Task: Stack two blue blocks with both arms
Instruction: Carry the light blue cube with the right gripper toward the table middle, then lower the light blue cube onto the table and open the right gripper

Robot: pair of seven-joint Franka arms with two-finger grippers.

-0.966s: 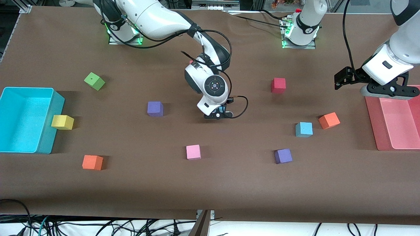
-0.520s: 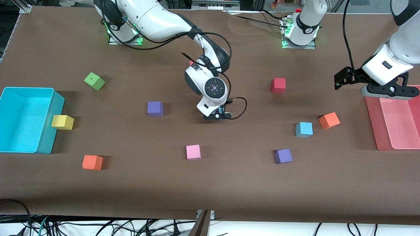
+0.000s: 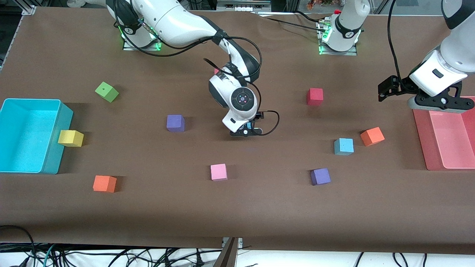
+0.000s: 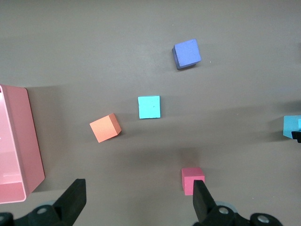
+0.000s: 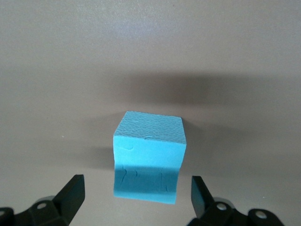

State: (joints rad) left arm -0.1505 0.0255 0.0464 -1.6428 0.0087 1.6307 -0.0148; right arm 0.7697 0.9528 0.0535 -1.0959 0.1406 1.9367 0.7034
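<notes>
- Brown cloth covers the table (image 3: 237, 207), with coloured foam cubes scattered over it.
- Right gripper (image 3: 246, 131) is low over the middle of the table, fingers (image 5: 70, 195) spread apart and released, one blue block (image 5: 148, 155) sitting on the cloth between them with a gap at each side.
- In the front view that block is almost wholly hidden under the gripper.
- Left gripper (image 3: 438, 104) hangs waiting over the cloth beside the pink tray (image 3: 445, 148) at the left arm's end, its fingers (image 4: 75, 200) wide apart and holding nothing.
- Second blue block (image 3: 343, 146) rests on the cloth toward the left arm's end, just beside an orange cube (image 3: 372, 136) and farther from the front camera than a purple cube (image 3: 320, 176).
- Red cube (image 3: 314, 96) lies farther from the front camera than the second blue block.
</notes>
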